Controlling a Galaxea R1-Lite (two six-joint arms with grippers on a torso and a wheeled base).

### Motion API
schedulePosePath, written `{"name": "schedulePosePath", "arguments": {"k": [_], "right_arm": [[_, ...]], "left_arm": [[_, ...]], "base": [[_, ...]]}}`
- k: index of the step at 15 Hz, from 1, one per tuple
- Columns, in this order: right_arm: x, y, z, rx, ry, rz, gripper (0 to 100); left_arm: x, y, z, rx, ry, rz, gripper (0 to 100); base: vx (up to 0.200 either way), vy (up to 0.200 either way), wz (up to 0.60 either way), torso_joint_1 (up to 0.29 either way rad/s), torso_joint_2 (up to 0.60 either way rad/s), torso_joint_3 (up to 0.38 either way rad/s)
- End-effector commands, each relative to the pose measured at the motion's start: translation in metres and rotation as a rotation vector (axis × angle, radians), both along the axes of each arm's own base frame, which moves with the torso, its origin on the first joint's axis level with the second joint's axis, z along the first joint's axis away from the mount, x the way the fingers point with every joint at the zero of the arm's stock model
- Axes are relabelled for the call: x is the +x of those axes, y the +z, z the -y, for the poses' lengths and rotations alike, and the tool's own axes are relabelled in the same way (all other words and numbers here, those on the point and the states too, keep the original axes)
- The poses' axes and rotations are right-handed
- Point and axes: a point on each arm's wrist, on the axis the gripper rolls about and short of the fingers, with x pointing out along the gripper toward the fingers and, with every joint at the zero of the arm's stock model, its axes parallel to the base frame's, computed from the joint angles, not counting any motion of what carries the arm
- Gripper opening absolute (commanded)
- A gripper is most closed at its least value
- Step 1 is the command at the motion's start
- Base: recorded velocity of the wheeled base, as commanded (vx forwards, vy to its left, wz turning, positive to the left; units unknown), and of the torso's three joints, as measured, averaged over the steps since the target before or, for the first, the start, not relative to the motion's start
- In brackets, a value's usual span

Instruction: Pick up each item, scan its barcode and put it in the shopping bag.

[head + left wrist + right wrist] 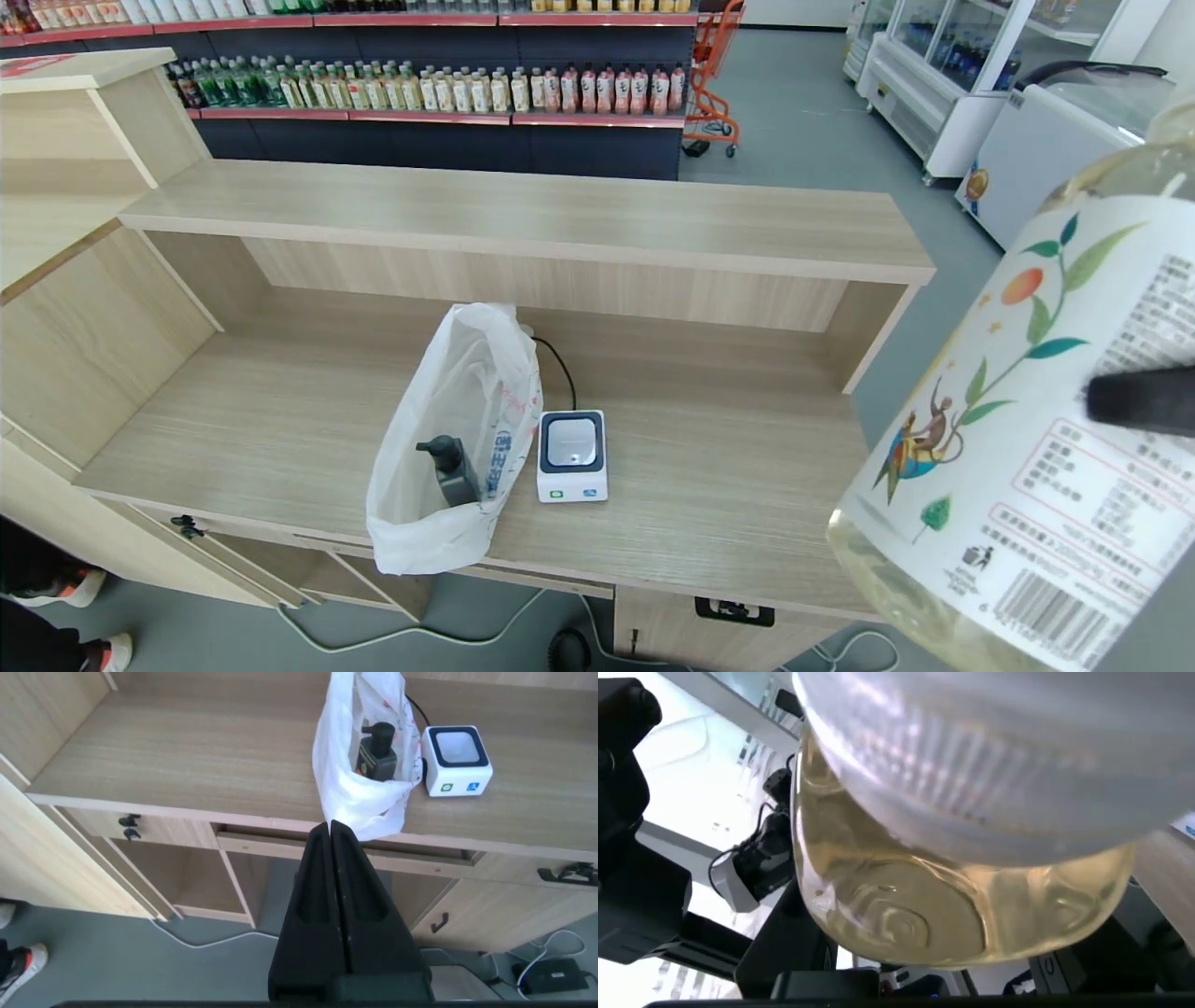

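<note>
A clear bottle (1027, 439) of pale yellow drink, with a white label showing a barcode (1060, 611), hangs tilted close to the head camera at the right, off the counter's right end. My right gripper (1148, 401) is shut on it, and one black finger (1134, 399) crosses the label. The bottle's cap (952, 887) looms in the right wrist view. A white shopping bag (467, 429) stands open on the counter with a dark pump bottle (453, 471) inside. The white scanner (571, 455) sits just right of the bag. My left gripper (331, 835) is shut and empty, in front of the counter's edge below the bag (364, 756).
The wooden counter (709, 485) has a raised back ledge (523, 215) and side walls. A black cable (558, 369) runs from the scanner to the back. Drawers with dark handles (128, 826) lie under the front edge. Drink shelves (429, 89) and freezers (1046, 131) stand behind.
</note>
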Motion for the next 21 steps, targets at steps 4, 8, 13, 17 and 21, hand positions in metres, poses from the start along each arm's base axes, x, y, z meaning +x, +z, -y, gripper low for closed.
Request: {"name": "schedulePosePath", "arguments": {"k": [4, 8, 13, 17, 21], "right_arm": [[-0.008, 0.001, -0.004, -0.003, 0.053, -0.007, 0], [-0.011, 0.002, -0.002, -0.005, 0.052, -0.01, 0], [-0.013, 0.001, 0.0, -0.003, 0.052, -0.007, 0], [-0.014, 0.001, 0.0, -0.003, 0.049, -0.007, 0], [-0.008, -0.006, 0.007, -0.023, -0.078, 0.0, 0]], "left_arm": [[0.0, 0.0, 0.0, 0.0, -0.001, 0.003, 0], [0.0, 0.0, 0.0, 0.0, -0.001, -0.001, 0], [0.0, 0.0, 0.0, 0.0, 0.001, -0.001, 0], [0.0, 0.0, 0.0, 0.0, -0.001, -0.001, 0], [0.0, 0.0, 0.0, 0.0, -0.001, -0.001, 0]], "base": [[0.0, 0.0, 0.0, 0.0, 0.0, 0.0], [0.0, 0.0, 0.0, 0.0, 0.0, 0.0], [0.0, 0.0, 0.0, 0.0, 0.0, 0.0], [0.0, 0.0, 0.0, 0.0, 0.0, 0.0], [0.0, 0.0, 0.0, 0.0, 0.0, 0.0]]}}
